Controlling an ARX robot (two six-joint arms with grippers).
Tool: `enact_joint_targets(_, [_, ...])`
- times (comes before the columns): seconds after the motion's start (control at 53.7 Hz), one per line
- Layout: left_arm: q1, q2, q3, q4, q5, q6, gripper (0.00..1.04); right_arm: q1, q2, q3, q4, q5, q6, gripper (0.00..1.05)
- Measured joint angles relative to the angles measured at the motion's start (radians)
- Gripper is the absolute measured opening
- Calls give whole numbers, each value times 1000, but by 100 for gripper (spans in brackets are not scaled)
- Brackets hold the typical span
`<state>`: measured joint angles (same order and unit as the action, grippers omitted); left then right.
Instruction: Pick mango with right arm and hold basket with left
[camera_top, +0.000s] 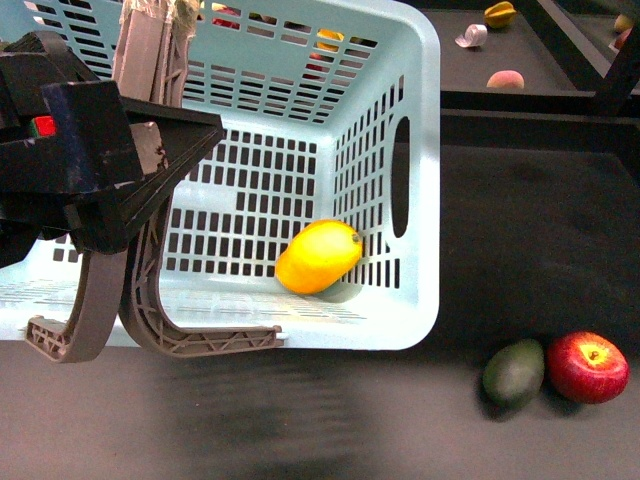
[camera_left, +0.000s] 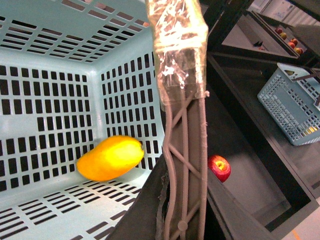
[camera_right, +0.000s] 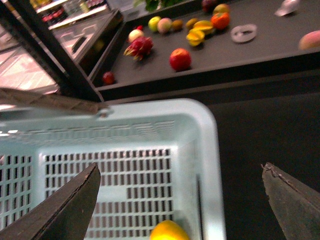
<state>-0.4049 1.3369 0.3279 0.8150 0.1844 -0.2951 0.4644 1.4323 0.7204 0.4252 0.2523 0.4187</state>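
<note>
The yellow-orange mango (camera_top: 318, 257) lies on the floor of the light blue basket (camera_top: 420, 150), close to its right wall. My left gripper (camera_top: 185, 145) is shut on the grey-brown basket handle (camera_top: 150, 300), which rises between its jaws in the left wrist view (camera_left: 182, 165), with the mango (camera_left: 110, 158) beside it. My right gripper (camera_right: 180, 200) is open and wide apart, hanging above the basket's right wall (camera_right: 200, 120). Only the top of the mango (camera_right: 169, 231) shows at the frame's edge between its fingers. The right gripper is out of the front view.
A dark green oval fruit (camera_top: 514, 372) and a red apple (camera_top: 587, 367) lie on the dark table right of the basket. A raised shelf behind holds several fruits, among them a peach (camera_top: 505, 79) and a red apple (camera_right: 180, 59). Another blue basket (camera_left: 292, 102) stands farther off.
</note>
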Motion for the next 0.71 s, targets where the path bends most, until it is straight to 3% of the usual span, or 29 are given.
enact_joint_targets(0.354, [0, 0, 0, 0, 9, 6, 12, 26, -517, -261, -183, 343, -64, 97])
enact_joint_targets(0.652, [0, 0, 0, 0, 2, 6, 12, 227, -861, -429, -416, 685, -31, 97])
enact_joint_targets(0.708, [0, 0, 0, 0, 1, 6, 12, 246, -885, -440, -435, 708, -16, 97])
